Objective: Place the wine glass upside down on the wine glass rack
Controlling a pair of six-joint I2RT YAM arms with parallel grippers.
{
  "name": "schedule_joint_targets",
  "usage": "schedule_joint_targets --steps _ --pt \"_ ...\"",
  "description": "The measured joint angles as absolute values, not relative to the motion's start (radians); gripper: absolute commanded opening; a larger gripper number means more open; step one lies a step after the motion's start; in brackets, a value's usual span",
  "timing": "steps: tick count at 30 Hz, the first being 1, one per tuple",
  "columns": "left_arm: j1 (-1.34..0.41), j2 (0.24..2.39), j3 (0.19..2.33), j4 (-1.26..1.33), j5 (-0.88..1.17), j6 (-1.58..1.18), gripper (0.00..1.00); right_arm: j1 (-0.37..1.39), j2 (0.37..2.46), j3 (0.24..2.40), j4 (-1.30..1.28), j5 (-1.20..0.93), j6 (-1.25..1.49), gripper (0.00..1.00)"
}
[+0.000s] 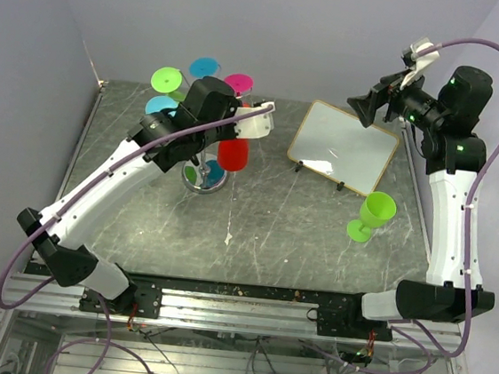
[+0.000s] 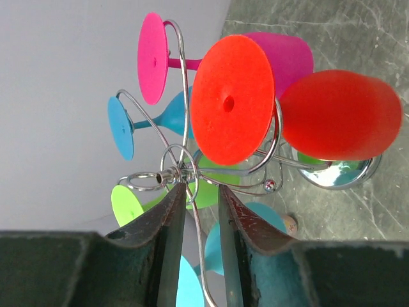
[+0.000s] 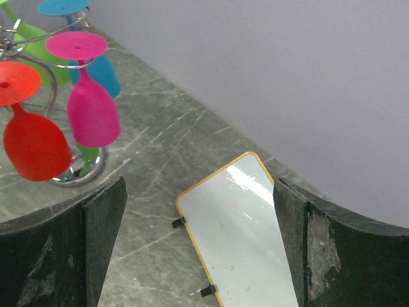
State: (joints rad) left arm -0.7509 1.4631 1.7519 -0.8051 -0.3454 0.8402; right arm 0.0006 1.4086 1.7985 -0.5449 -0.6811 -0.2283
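- **Thin silver wire wine glass rack** (image 2: 345, 176): stands on the grey marbled bench (image 1: 254, 232), upper left of the top view. The left arm covers its pole and hub there. The right wrist view crops it at the upper left corner.
- **Red plastic wine glass** (image 2: 339, 115): hangs upside down from a curled arm of the rack, foot uppermost. Its stem is hidden behind the foot in the left wrist view.
- **Pink glass** (image 3: 92, 112), **blue glass** (image 2: 120, 128), **lime glass** (image 1: 166, 78): also hung on the rack, each partly overlapped by the others.
- **Left claw** (image 2: 197, 188): fingers slightly spread, pinching nothing, at the rack's hub. A wire runs down the gap; whether it touches them cannot be told. The claw is hidden under its wrist in the top view.
- **Right claw** (image 3: 198, 256): spread wide, empty, raised at the upper right of the top view.
- **Green wine glass** (image 1: 372, 213): upright on the bench, right of centre, well apart from the rack.
- **White panel with a thin yellow frame** (image 1: 343, 148): propped on small black feet; its lower end is cut off in the right wrist view.
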Motion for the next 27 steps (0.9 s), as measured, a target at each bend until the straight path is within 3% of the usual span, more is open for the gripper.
schedule_joint_targets --steps 6,10,12,13,27 --pt "-0.741 1.429 1.755 -0.849 -0.3 0.829 0.46 -0.005 1.401 1.783 -0.545 -0.593 -0.278 0.98" --pt "-0.733 1.404 1.793 -0.942 -0.203 0.82 0.65 -0.006 1.365 1.733 -0.552 -0.519 -0.325 0.98" --pt "-0.731 1.386 1.816 -0.994 -0.143 0.817 0.9 -0.006 1.344 1.707 -0.555 -0.485 -0.344 0.99" --pt "-0.73 1.374 1.827 -1.019 -0.109 0.819 0.93 -0.006 1.329 1.689 -0.558 -0.464 -0.356 0.99" --pt "-0.69 1.256 1.794 -1.162 0.181 0.817 0.99 -0.17 1.116 1.29 -0.647 -0.184 -0.424 0.96"
